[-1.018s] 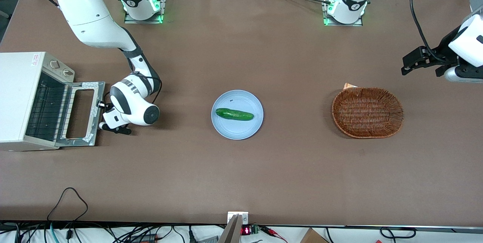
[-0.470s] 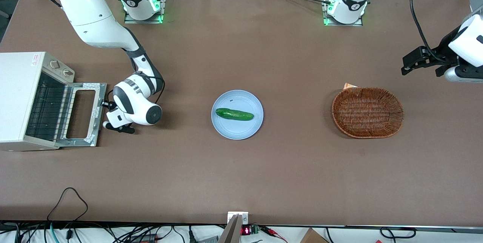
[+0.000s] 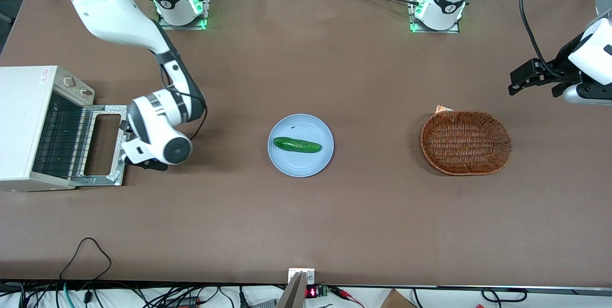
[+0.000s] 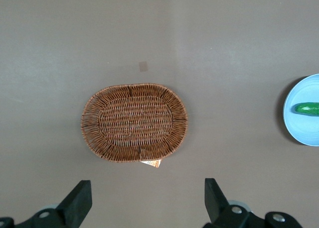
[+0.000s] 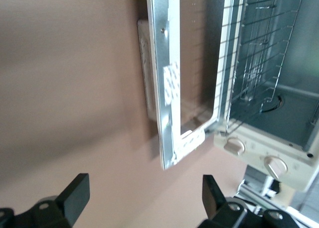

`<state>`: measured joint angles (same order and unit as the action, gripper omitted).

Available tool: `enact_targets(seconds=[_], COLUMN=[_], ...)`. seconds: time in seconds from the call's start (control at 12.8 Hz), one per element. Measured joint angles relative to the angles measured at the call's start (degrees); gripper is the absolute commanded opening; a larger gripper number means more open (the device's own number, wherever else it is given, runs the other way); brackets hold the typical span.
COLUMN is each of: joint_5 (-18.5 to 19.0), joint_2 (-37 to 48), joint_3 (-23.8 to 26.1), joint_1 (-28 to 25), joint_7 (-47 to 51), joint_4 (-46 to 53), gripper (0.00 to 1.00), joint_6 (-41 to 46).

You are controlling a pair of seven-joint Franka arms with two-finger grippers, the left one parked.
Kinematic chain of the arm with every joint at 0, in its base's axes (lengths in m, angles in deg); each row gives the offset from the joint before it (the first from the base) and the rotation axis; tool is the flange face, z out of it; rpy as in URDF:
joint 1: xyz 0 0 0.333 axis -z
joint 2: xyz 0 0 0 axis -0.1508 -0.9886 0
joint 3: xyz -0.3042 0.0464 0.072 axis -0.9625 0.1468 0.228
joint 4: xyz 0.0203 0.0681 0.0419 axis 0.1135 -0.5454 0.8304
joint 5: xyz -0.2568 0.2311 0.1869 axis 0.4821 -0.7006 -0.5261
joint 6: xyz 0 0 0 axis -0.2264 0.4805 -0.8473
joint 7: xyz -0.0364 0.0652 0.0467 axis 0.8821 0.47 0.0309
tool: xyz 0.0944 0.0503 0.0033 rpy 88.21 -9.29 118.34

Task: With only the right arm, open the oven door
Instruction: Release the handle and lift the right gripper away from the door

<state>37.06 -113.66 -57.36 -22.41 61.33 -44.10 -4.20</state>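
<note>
Oven door (image 3: 103, 143) lies open — tool (image 3: 125, 144) above its edge.

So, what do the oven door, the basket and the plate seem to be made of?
The oven door, lying open beside the open gripper, looks like silvery sheet metal framing dark glass: it glints, and the table shows through. The basket seems to be woven wicker, brown strands in rings. The plate is smooth and pale blue, perhaps plastic or glazed ceramic; I cannot tell which.

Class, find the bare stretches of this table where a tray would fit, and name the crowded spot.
Bare: between the plate and the basket, and the strip nearer the camera. Crowded: the gripper, open, hangs at the lowered oven door.
</note>
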Motion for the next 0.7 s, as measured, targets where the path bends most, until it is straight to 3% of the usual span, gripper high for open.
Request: enact_targets(seconds=[0.23, 0.47, 0.7], joint_5=[-10.0, -19.3, -26.2], joint_2=[4.7, 10.3, 16.9], joint_3=[-0.8, -1.2, -1.3], joint_1=[1.6, 7.4, 13.5], joint_7=[-5.9, -14.8, -24.3], joint_4=[4.1, 5.8, 6.1], gripper=[1.0, 1.0, 1.0], joint_6=[3.4, 4.3, 6.3])
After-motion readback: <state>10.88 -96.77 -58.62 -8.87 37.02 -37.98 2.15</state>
